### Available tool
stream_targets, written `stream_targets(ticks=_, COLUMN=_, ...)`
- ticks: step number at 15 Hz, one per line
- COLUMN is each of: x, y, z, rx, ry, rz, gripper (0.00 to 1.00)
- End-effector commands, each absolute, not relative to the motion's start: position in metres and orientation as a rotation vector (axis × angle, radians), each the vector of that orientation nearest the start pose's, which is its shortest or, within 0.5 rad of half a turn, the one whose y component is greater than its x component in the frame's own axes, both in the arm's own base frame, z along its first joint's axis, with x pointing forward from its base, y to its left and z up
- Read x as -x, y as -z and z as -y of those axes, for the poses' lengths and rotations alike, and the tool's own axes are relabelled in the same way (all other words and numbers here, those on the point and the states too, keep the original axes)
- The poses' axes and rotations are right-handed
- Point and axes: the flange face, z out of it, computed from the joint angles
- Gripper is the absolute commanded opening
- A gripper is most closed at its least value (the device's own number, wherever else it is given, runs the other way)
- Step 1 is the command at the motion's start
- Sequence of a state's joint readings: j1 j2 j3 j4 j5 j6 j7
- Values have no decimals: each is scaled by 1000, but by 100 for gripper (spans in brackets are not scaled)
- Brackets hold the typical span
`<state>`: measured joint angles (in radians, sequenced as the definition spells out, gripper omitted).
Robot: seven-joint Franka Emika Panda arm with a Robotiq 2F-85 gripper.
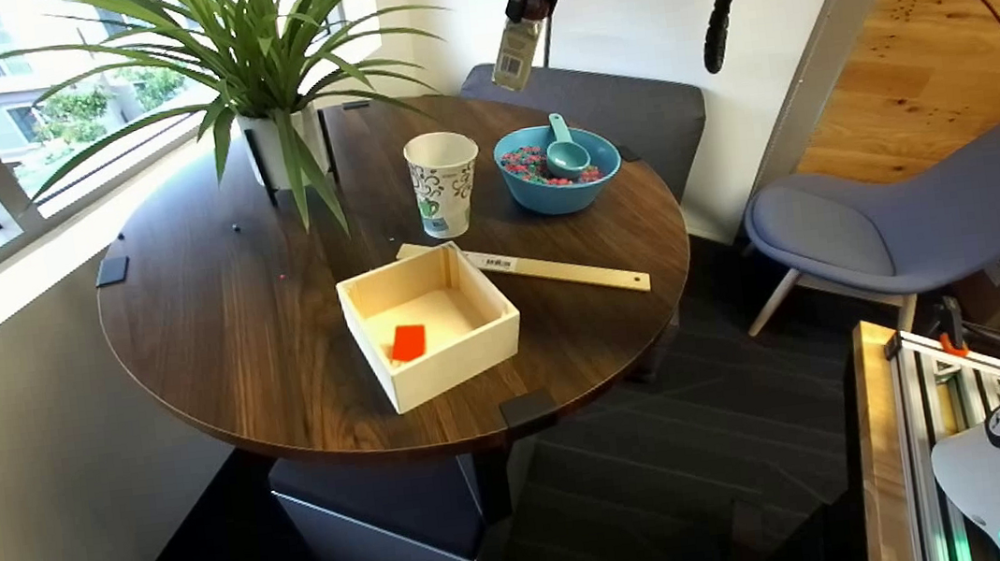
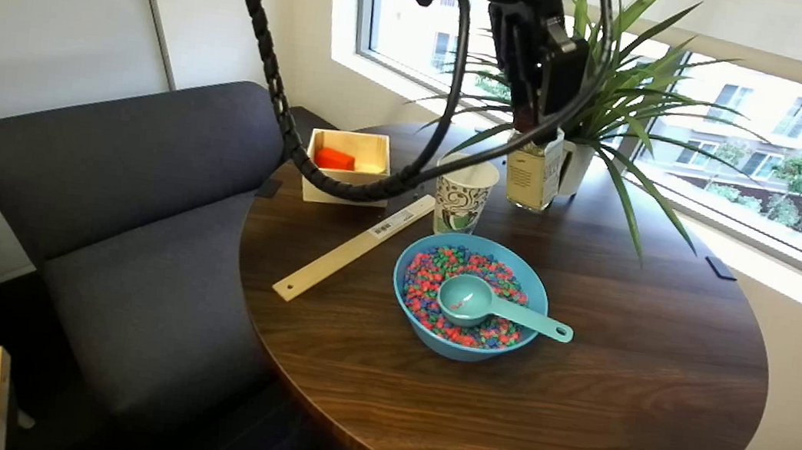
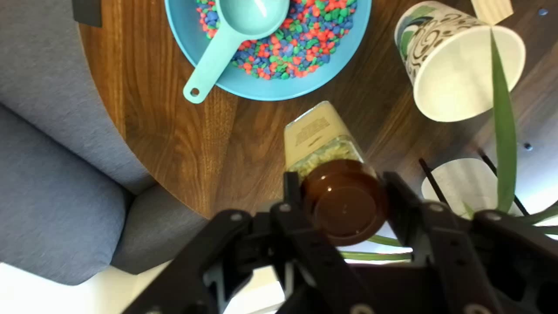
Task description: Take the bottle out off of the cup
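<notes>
Well, the bottle (image 1: 519,54) is out of the cup (image 1: 444,188), hanging inside the table's round edge (image 3: 146,152), my fingers (image 3: 292,189) tight on its lid (image 3: 346,205), so maybe just setting it down is left.

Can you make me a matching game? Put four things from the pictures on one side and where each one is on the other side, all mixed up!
Things:
1. squarish clear bottle with a reddish-brown cap
2. white paper cup with a swirly pattern
3. light teal plastic scoop
4. small orange-red block

Places:
A. standing directly on the round brown wooden table
B. in the square pale wooden box
C. held by the black gripper
D. lying on colourful bits in the round blue bowl

Right pairs: 1-C, 2-A, 3-D, 4-B
</notes>
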<state>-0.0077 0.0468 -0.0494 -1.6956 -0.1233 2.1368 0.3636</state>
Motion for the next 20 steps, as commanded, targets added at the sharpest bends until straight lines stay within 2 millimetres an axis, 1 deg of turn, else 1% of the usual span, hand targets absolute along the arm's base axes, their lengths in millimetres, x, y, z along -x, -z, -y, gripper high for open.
stream_targets(ticks=1, x=-633, y=-606, z=82, rx=2945, ry=587, rz=-631, gripper=24)
stream_targets(ticks=3, x=-646, y=-604, z=107, rx=2907, ry=531, rz=-712, gripper=24)
stream_targets(ticks=5, x=-658, y=-598, z=122, rx=2918, ry=454, rz=-803, gripper=24)
stream_targets(ticks=7, x=-675, y=-584, z=123, rx=2958, ry=386, rz=-855, gripper=24)
stream_targets(ticks=9, x=-694, y=-572, z=120, rx=2955, ry=371, rz=-888, gripper=24)
stream_targets(ticks=11, x=-712, y=-565, z=118, rx=2955, ry=402, rz=-919, gripper=24)
stream_targets(ticks=13, x=-726, y=-554, z=119, rx=2974, ry=419, rz=-955, gripper=24)
stream_targets(ticks=15, x=-737, y=-540, z=122, rx=2979, ry=398, rz=-957, gripper=24)
stream_targets(ticks=16, x=-740, y=-532, z=122, rx=2989, ry=360, rz=-954, gripper=24)
stream_targets(ticks=18, x=-745, y=-516, z=122, rx=3017, ry=287, rz=-953, gripper=24)
stream_targets(ticks=20, x=-748, y=-505, z=121, rx=3031, ry=221, rz=-939, gripper=24)
